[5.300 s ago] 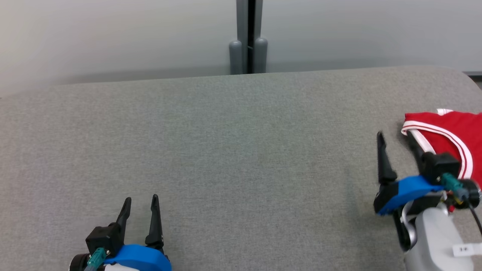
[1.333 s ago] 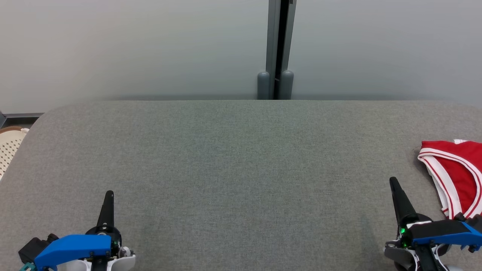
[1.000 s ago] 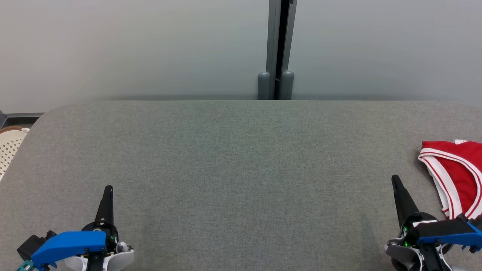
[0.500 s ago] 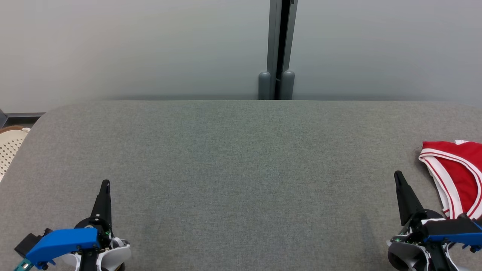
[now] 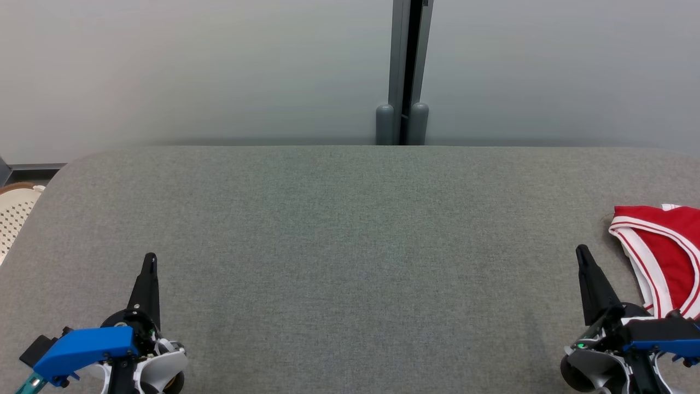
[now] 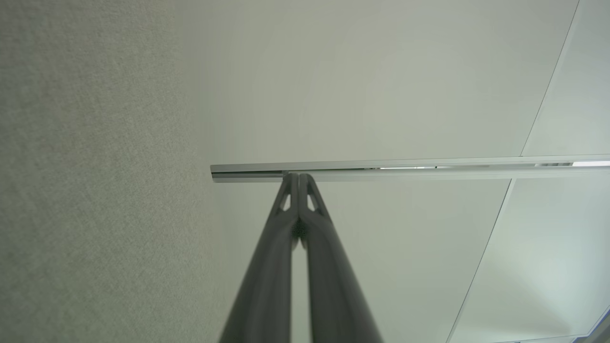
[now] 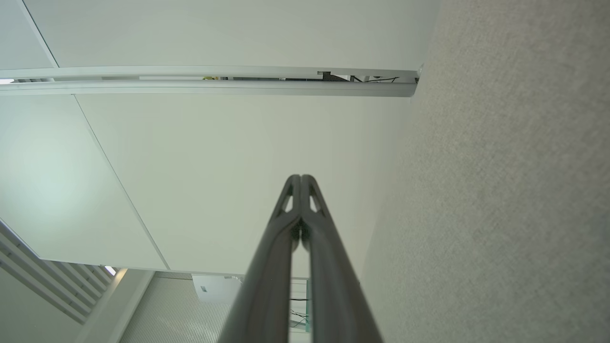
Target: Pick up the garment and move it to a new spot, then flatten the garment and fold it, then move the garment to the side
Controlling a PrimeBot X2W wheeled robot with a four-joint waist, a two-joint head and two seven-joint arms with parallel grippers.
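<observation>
The garment (image 5: 664, 257) is red with white-striped trim and lies folded at the far right edge of the grey table (image 5: 350, 246), partly cut off by the frame. My right gripper (image 5: 581, 253) is shut and empty at the lower right, a short way left of the garment and not touching it. At the lower left my left gripper (image 5: 150, 259) is shut and empty too. In the left wrist view the left gripper (image 6: 298, 177) has its fingers pressed together. The right wrist view shows the right gripper (image 7: 300, 178) with fingers closed as well.
A pale partition wall with a dark vertical post (image 5: 402, 71) stands behind the table. A perforated cream basket (image 5: 13, 213) shows past the table's left edge. The table's corners are rounded.
Over five seconds both grippers shut. In the last second both grippers' tips crept slightly farther up the table.
</observation>
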